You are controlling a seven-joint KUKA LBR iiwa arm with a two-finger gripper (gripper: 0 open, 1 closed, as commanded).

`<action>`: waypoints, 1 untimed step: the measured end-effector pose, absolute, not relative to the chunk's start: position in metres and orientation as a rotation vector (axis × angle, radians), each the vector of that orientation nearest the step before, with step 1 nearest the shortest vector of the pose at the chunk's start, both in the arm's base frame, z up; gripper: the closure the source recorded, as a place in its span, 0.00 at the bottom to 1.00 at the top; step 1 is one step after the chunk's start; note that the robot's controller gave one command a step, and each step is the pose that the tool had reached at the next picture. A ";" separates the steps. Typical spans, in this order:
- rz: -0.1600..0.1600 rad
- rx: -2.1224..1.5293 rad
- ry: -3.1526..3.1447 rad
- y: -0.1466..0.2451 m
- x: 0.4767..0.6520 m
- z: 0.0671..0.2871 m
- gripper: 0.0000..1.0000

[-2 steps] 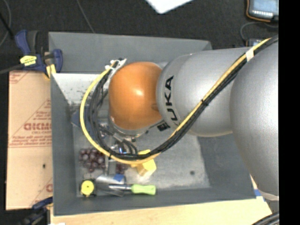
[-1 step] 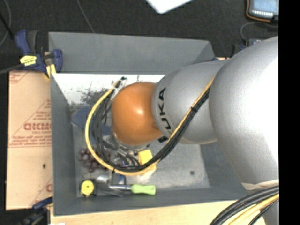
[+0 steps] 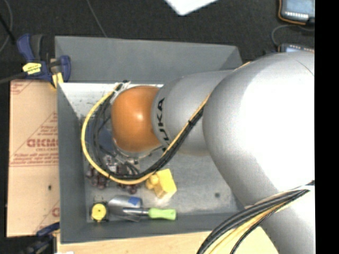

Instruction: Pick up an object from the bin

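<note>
- Near wall, left: yellow round piece [image 3: 98, 212]; just right of it, green-handled tool [image 3: 160, 214], lying flat.
- Just beyond tool: silver-blue item [image 3: 124, 201].
- Centre of bin [image 3: 209, 187] floor: yellow block [image 3: 164, 183].
- Left-centre: gripper [image 3: 118, 166] low over heap of small dark pieces [image 3: 98, 180]. Exact piece beneath not determinable.
- Gripper opening and contents: hidden under orange cover [image 3: 133, 118], cannot be judged.

On the floor of the grey bin [image 3: 207, 189], a yellow block [image 3: 166, 183], a green-handled tool [image 3: 152, 213], a yellow round piece [image 3: 98, 212] and a silvery-blue item [image 3: 123, 201] are seen lying near the front wall.
</note>
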State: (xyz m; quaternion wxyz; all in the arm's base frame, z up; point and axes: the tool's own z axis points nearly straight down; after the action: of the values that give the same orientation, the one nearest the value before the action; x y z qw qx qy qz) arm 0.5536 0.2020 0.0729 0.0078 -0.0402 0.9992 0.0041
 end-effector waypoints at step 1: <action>0.013 -0.124 3.124 0.202 0.554 0.073 1.00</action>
State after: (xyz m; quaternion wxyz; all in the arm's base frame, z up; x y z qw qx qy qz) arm 0.5536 0.2020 0.0729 0.0078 -0.0397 0.9992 0.0041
